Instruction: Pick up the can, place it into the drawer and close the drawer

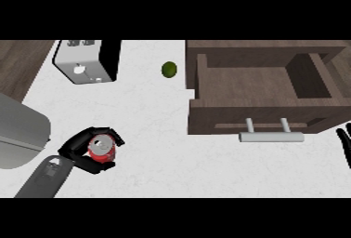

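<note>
The left hand [81, 151] is curling its fingers round the red can [101, 148], which is sitting inside its grasp, while the open drawer [205, 76] is waiting far off to that hand's right, so placing and closing seem left to do.

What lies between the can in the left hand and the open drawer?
Only bare white counter: the head view shows nothing between the can, held by the left hand, and the drawer.
</note>
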{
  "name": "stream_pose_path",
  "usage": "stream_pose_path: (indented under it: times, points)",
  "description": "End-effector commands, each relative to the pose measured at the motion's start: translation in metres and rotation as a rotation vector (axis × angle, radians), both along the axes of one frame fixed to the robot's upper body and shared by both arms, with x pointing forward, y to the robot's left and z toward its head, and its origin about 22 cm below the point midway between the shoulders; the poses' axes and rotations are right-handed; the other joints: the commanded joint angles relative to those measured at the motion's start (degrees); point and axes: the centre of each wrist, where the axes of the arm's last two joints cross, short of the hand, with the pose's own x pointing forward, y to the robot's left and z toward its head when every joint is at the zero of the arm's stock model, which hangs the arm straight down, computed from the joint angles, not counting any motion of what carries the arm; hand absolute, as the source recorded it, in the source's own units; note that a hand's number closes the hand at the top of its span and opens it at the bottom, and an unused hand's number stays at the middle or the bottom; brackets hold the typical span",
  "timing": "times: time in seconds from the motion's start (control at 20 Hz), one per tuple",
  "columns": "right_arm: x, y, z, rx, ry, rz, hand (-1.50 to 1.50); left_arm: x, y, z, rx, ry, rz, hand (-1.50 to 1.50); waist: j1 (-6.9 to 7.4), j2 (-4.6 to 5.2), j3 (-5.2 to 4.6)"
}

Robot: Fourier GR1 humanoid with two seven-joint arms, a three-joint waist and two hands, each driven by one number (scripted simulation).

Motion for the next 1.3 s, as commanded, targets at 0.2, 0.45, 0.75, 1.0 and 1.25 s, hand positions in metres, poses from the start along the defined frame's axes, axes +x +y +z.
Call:
stream_pose_path:
  times: [0.2,0.45,0.75,1.0,1.25]
  points:
    - [-0.01,-0.012,-0.003,-0.017,-0.01,-0.013,-1.5,-0.007,-0.02,0.003,-0.161,0.053,-0.174,1.5,0.45,-0.23,0.08]
    - [-0.009,-0.014,-0.009,0.003,-0.009,-0.042,-1.5,-0.017,-0.029,-0.005,-0.224,0.014,0.159,1.5,1.26,-0.37,0.14]
    - [-0.012,-0.005,0.006,0.01,-0.018,-0.032,-1.5,0.008,-0.007,0.013,-0.264,-0.068,0.83,1.5,1.21,-0.38,0.1]
    - [-0.022,-0.002,-0.001,0.019,-0.017,-0.041,-1.5,0.017,-0.048,0.053,-0.263,-0.121,0.827,1.5,0.87,-0.41,0.11]
    - [-0.02,-0.019,-0.002,0.005,-0.015,-0.028,-1.5,0.023,-0.092,0.095,-0.258,-0.182,0.75,1.5,0.41,-0.2,0.06]
